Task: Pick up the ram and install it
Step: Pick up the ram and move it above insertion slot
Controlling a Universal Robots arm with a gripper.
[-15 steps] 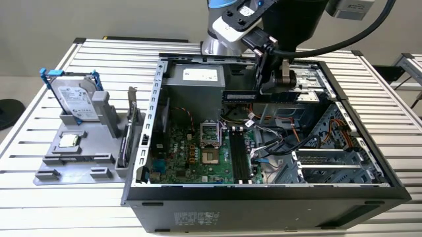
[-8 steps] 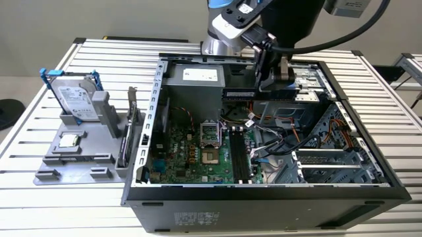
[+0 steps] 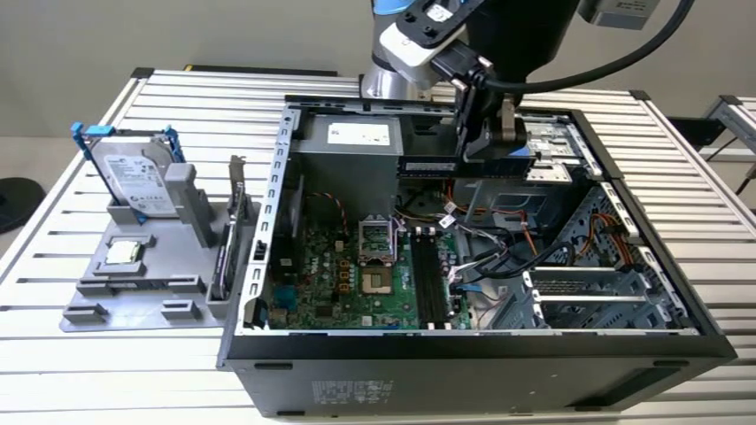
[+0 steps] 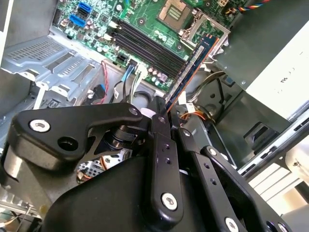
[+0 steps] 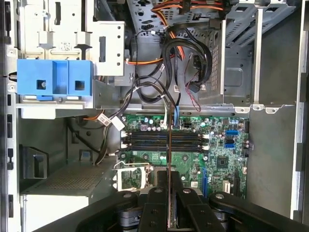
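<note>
While hanging over the open black computer case [image 3: 473, 343], the black gripper [image 5: 169, 186] has its fingers [image 5: 155, 195] clamped on the long dark blue-green ram stick [image 4: 191, 67], above the green motherboard [image 5: 222, 145].

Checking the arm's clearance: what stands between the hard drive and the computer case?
An upright card with a metal bracket, in the gray holder, seen in the exterior view.

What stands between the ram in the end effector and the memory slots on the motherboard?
Nothing visible does. The end effector is shut on the ram, and the memory slots lie bare below it. The nearest cables end beside the slots, not across them.
</note>
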